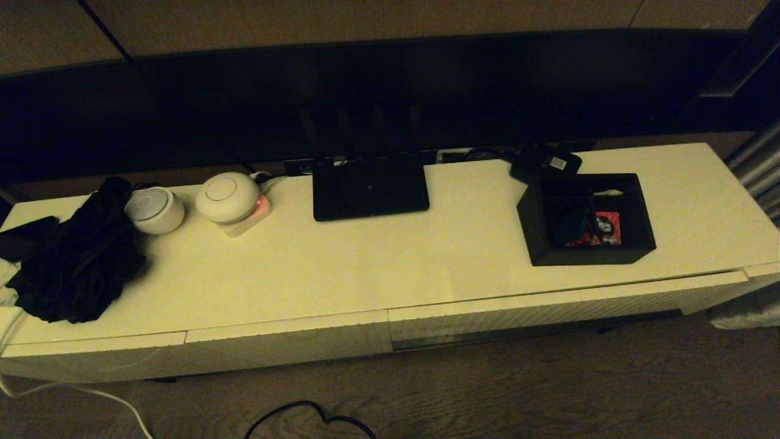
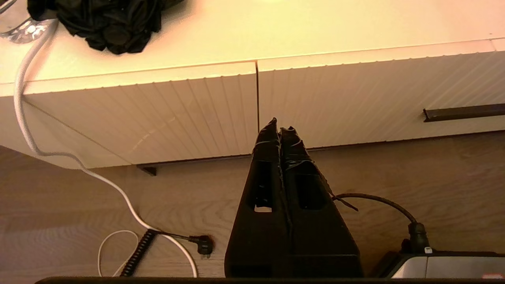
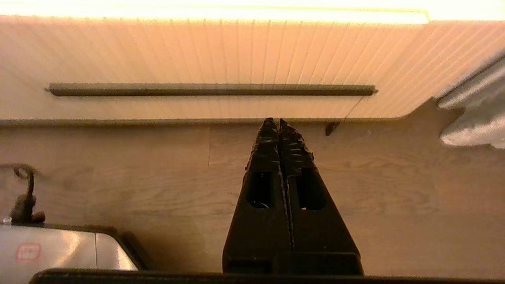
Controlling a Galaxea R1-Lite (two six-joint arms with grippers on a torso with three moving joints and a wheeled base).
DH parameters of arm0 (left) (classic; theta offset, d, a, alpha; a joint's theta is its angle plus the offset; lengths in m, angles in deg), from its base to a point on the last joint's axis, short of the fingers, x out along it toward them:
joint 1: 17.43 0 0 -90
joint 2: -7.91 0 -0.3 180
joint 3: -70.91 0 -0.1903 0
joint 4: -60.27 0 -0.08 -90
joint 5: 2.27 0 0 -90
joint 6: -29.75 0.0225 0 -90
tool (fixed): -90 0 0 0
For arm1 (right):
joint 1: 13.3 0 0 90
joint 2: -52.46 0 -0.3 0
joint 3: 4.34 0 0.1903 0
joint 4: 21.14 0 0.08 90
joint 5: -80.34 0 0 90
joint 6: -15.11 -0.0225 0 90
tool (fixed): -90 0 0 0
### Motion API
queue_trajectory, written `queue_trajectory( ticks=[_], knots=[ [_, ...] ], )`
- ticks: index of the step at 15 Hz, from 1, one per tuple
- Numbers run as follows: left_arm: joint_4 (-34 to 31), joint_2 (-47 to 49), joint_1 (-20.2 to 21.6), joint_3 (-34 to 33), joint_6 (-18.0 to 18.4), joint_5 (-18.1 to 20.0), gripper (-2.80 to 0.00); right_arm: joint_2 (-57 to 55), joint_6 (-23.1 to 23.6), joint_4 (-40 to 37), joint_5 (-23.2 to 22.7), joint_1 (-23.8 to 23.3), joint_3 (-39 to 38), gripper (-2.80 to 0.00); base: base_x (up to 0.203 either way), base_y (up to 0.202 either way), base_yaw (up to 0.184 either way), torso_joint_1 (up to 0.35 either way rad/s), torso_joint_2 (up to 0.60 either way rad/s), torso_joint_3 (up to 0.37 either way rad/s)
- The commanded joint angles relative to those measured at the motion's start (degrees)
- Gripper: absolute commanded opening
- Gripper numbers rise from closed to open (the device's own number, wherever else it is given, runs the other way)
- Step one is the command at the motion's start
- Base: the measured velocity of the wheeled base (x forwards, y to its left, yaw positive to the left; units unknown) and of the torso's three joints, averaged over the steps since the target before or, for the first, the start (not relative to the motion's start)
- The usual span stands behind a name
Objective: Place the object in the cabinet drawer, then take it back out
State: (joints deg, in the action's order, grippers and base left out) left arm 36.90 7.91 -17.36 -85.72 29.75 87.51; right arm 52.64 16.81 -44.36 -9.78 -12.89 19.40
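Observation:
The black organiser box (image 1: pixel 585 219) stands on the cabinet top toward its right end, with red and white packets showing inside. Below it, the wide ribbed cream front of the cabinet drawer (image 1: pixel 548 308) is pushed in, and its dark handle bar (image 3: pixel 209 89) runs across the panel. Neither arm shows in the head view. My left gripper (image 2: pixel 280 127) is shut and empty, low over the floor before the seam between two ribbed fronts. My right gripper (image 3: pixel 275 122) is shut and empty, low before the drawer front (image 3: pixel 236 55), under the handle.
On the cabinet top are a flat black router (image 1: pixel 370 186), a small black device with a white label (image 1: pixel 545 161), two round white gadgets (image 1: pixel 228 196), and a black cloth (image 1: pixel 76 262). Cables (image 2: pixel 79 165) lie on the wooden floor. A dark screen stands behind.

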Motion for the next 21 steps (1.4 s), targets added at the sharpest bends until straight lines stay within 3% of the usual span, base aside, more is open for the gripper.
queue_trajectory(
  ticks=[1,4,7,21],
  knots=[
    [0.0,0.0,0.0,-0.2,0.0,0.0,-2.80,-0.1,0.9,-0.4,-0.4,0.0,-0.2,-2.80,0.000,0.000,0.000,0.000,0.00,0.000],
    [0.0,0.0,0.0,-0.2,0.0,0.0,-2.80,0.0,1.3,0.2,-0.6,0.0,-0.5,-2.80,0.000,0.000,0.000,0.000,0.00,0.000],
    [0.0,0.0,0.0,-0.2,0.0,0.0,-2.80,0.0,-1.8,0.3,0.0,0.0,-0.4,-2.80,0.000,0.000,0.000,0.000,0.00,0.000],
    [0.0,0.0,0.0,-0.2,0.0,0.0,-2.80,-0.1,-2.0,0.3,-0.1,0.0,-0.4,-2.80,0.000,0.000,0.000,0.000,0.00,0.000]
  ],
)
